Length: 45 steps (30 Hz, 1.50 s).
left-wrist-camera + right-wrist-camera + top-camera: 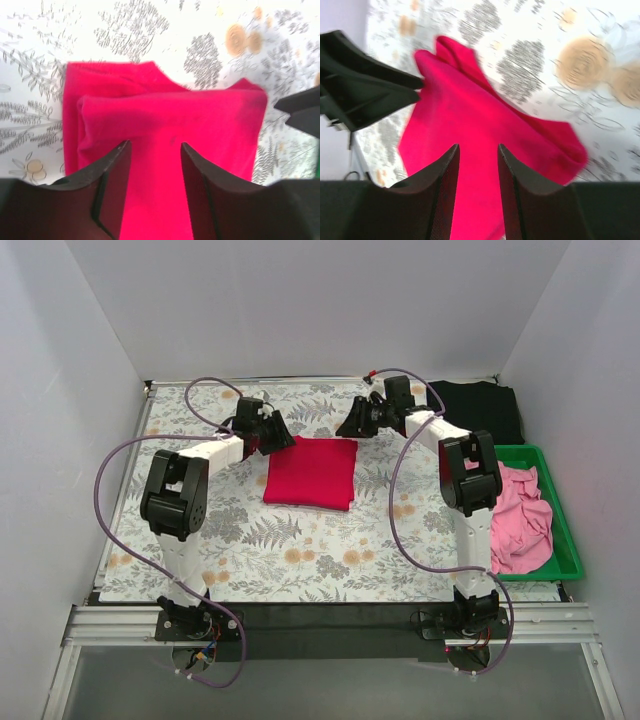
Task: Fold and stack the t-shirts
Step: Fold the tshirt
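A crimson red t-shirt (pixel 310 472) lies folded into a rectangle on the floral tablecloth (pixel 300 550) at centre back. My left gripper (pixel 281 436) hovers at its far left corner, open; in the left wrist view (pixel 152 146) the red cloth (pixel 165 120) shows between and beyond the empty jaws. My right gripper (pixel 350 424) hovers at the far right corner, open; in the right wrist view (pixel 478 147) the red cloth (pixel 480 115) lies beneath. A black t-shirt (pixel 478 408) lies at the back right. Pink t-shirts (pixel 520 515) are heaped in the bin.
A green plastic bin (pixel 548 462) stands at the right edge of the table. White walls close in the back and sides. The left gripper (pixel 360 80) shows in the right wrist view, and the right gripper (pixel 300 107) in the left wrist view.
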{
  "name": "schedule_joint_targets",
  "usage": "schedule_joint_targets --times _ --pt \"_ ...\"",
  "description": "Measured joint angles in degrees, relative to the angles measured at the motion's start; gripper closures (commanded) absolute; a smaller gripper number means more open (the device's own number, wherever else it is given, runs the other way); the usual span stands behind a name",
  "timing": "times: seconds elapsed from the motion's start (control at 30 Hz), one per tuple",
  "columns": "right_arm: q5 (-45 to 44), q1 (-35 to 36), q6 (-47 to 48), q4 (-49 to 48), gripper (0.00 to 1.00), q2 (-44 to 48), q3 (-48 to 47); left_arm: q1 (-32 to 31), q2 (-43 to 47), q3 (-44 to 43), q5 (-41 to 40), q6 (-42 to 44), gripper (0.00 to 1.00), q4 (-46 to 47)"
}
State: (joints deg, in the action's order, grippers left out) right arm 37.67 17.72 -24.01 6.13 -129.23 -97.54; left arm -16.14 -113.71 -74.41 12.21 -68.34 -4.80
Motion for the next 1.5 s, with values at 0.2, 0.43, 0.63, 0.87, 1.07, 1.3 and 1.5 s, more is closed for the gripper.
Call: schedule_joint_targets --times 0.2,0.43,0.63,0.87,1.07,1.3,1.5 --pt "2.93 0.42 -6.60 -9.38 0.63 1.31 2.84 1.62 -2.45 -3.67 2.14 -1.31 0.70 1.77" --pt "3.41 -0.39 -10.32 -14.75 0.64 -3.15 4.98 4.13 -12.46 -8.87 6.78 -3.69 0.83 5.55" --pt "6.56 -2.40 -12.50 -18.69 0.65 -6.03 7.19 5.18 -13.38 -7.23 9.44 -6.34 0.87 9.01" --pt "7.39 -2.71 -11.10 -20.61 0.64 -2.36 12.72 5.14 -3.74 6.88 9.51 -9.66 0.77 12.07" --pt "7.48 -2.49 -10.16 -18.14 0.63 7.58 18.56 4.72 5.88 8.85 6.40 -7.98 0.57 4.04" --pt "7.89 3.61 -10.05 -19.82 0.63 24.44 30.77 1.14 23.93 16.20 5.40 -8.76 0.65 0.15" --pt "8.79 12.11 -10.32 -20.74 0.63 25.27 37.46 -6.95 30.58 28.74 6.67 -12.20 0.77 -0.02"
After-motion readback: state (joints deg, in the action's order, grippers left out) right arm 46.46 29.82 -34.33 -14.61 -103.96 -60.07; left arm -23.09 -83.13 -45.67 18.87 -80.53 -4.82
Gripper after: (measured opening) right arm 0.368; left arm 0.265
